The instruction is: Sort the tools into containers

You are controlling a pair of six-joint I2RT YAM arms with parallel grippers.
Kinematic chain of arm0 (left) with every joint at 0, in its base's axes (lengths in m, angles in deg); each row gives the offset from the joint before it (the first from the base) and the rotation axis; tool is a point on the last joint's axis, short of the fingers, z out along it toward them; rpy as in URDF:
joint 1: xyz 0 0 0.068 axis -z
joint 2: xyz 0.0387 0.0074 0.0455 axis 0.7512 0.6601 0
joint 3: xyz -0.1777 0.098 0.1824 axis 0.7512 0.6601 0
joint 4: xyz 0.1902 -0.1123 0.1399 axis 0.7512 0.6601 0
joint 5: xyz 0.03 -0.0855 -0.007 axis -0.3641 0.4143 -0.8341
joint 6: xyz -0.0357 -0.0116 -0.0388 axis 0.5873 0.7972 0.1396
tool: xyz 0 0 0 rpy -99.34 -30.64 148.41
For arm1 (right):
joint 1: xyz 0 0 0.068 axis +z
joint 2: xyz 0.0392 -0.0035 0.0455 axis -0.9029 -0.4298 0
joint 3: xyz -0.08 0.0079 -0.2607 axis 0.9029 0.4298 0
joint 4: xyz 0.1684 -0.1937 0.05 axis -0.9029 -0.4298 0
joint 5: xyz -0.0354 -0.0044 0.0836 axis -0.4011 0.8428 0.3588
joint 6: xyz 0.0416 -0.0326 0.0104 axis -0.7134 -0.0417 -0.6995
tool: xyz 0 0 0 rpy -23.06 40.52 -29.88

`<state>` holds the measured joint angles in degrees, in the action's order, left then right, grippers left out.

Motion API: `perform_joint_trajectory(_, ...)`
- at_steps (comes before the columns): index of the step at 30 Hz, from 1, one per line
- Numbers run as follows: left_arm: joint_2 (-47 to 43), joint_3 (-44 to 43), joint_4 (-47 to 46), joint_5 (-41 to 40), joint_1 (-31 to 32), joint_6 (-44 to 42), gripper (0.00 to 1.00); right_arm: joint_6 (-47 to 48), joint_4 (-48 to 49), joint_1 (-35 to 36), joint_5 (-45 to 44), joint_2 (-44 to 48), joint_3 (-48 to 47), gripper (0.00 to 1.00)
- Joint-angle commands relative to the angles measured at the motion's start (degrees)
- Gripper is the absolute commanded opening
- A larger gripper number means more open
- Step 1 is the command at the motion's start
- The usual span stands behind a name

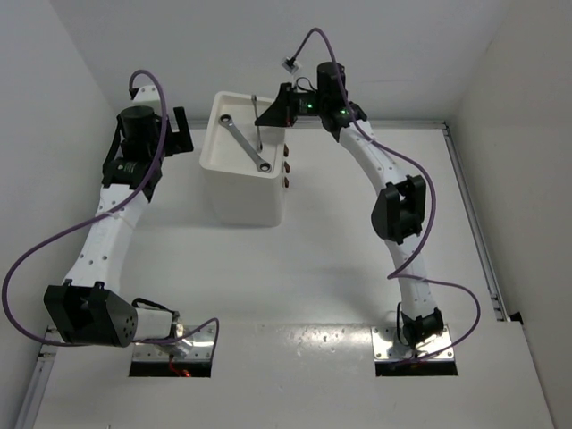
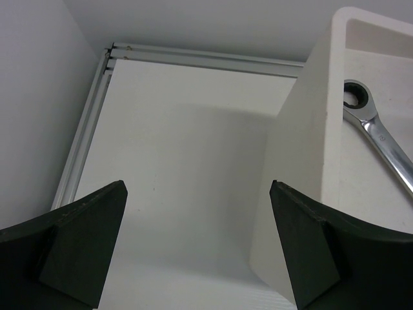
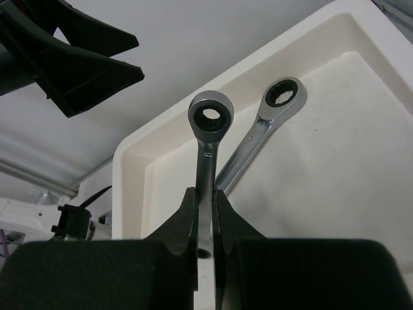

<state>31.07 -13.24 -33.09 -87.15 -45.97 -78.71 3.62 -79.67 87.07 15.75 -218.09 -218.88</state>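
Right fingers (image 3: pixel 177 226), black, lower centre of right wrist view, clamped on shank of slim silver ring-headed wrench (image 3: pixel 208 123); ring end toward upper centre of frame, level with tray rim. Second silver wrench (image 3: pixel 264 132) flat on floor of shallow tray top of white plastic box-shaped container (image 3: pixel 129 168), lying diagonally, shank crossing behind the held one in this view.

Top view: container in upper centre of frame, standing on white surface (image 1: pixel 295 268); held wrench near upright over right half of tray, contact with tray floor not discernible; dark red-brown knobs (image 1: pixel 287 164) on container's right face.

Left fingers (image 2: pixel 84 239), dark, at lower corners of left wrist view, spread wide, only bare surface seen between them; positioned just beside container's left wall. Ring end of lying wrench visible at right edge of that frame.
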Motion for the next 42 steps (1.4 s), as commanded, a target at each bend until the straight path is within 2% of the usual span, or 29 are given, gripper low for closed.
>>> perform_joint_trajectory(1, -2.3, 0.2, -1.0, -0.1, -1.0, 0.4, 1.0, 5.7, -3.3, 0.7, -1.1, -1.1, -1.8, 0.0)
perform_joint_trajectory(12, -2.3, 1.3, -1.0, 0.5, -1.5, 0.9, 1.0, 7.6, -6.7, 1.2, -5.8, -3.0, -1.3, 0.0)
perform_joint_trajectory(18, -2.3, 1.3, -1.0, 0.5, -1.5, 0.9, 1.0, 7.1, -6.7, 1.2, -8.7, -4.1, -1.3, 0.04)
perform_joint_trajectory(21, -2.3, 1.3, -1.0, 1.0, -1.5, 0.9, 1.0, 6.5, -6.7, 0.7, -10.9, -4.1, -1.3, 0.02)
perform_joint_trajectory(27, -2.3, 1.8, -1.0, 1.0, -1.5, 0.9, 1.0, 1.1, -6.1, 0.7, -16.3, -4.1, 0.4, 0.0)
perform_joint_trajectory(31, -2.3, 1.8, -1.0, 1.0, -1.5, 0.9, 1.0, -7.8, -3.4, -0.5, -20.2, -4.1, 2.5, 0.0)
perform_joint_trajectory(38, -1.7, 1.8, -1.5, 1.0, -1.5, 0.9, 1.0, -12.2, -3.8, 0.1, -21.0, -2.9, 7.3, 0.0)
perform_joint_trajectory(39, -1.7, 1.8, -1.5, 1.0, -1.5, 0.9, 1.0, -12.8, -3.8, 0.1, -21.0, -2.1, 7.9, 0.03)
perform_joint_trajectory(41, -1.7, 1.8, -1.5, 1.0, -1.5, 0.9, 1.0, -14.3, -3.8, 0.6, -20.5, -1.5, 9.5, 0.26)
perform_joint_trajectory(42, -1.7, 1.8, -1.5, 1.0, -1.5, 0.9, 1.0, -14.3, -3.0, 0.6, -19.8, -0.7, 10.1, 0.26)
